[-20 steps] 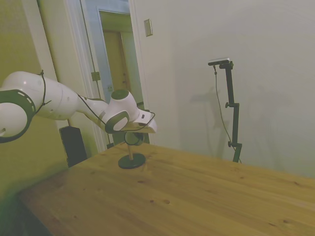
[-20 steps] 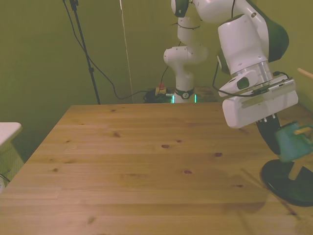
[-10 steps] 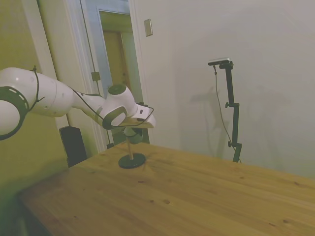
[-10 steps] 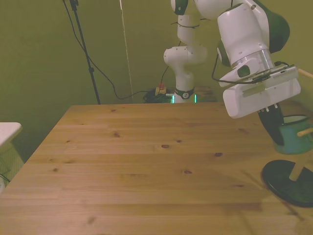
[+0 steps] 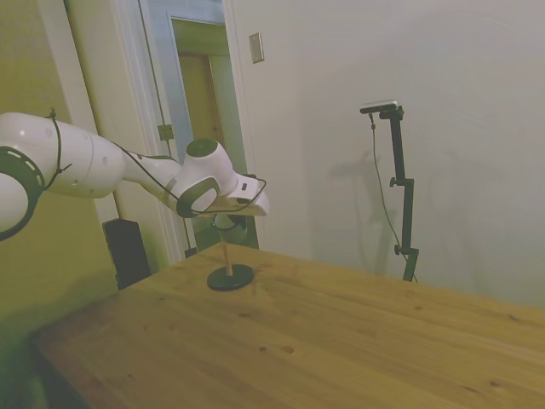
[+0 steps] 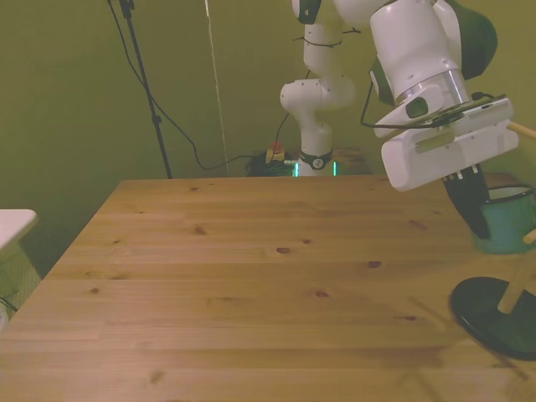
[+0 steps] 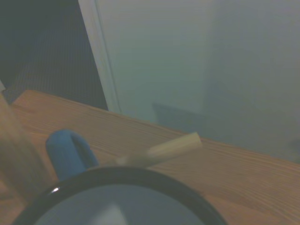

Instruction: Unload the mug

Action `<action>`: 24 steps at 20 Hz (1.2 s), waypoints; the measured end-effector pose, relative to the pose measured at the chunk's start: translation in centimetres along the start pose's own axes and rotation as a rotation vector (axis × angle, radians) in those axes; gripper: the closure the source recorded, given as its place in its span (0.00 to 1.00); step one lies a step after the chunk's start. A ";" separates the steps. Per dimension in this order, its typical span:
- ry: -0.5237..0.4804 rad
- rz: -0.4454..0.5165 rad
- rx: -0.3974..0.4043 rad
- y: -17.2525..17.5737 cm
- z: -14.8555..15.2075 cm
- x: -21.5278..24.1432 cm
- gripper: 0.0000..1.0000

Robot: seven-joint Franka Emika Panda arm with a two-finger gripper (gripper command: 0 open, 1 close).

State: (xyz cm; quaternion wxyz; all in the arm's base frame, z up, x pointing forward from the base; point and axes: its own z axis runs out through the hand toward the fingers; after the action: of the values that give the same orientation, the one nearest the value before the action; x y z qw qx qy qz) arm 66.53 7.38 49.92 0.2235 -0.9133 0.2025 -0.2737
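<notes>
The gripper (image 6: pixel 476 219) is grasping the mug (image 6: pixel 509 219) by its rim (beside a stand (image 6: pixel 501 306) peg), lifting it off; next it needs clearing sideways.

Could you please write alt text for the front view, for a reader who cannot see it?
A white robot arm's gripper holds a teal mug at the front view's right edge, above the dark round base of a wooden mug stand. One stand peg juts out above the mug. The rest of the wooden table is bare.
</notes>
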 end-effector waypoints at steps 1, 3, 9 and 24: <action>0.001 0.002 -0.001 0.1 0.0 0.1 1.00; 0.006 0.006 -0.004 0.4 -0.1 0.3 1.00; 0.028 0.025 -0.007 1.3 -0.6 1.7 1.00; 0.090 0.223 -0.108 8.5 -3.2 7.7 1.00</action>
State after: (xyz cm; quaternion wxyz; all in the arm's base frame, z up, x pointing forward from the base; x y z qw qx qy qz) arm 68.43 -4.31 51.07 0.1938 -0.8826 0.3269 -0.2766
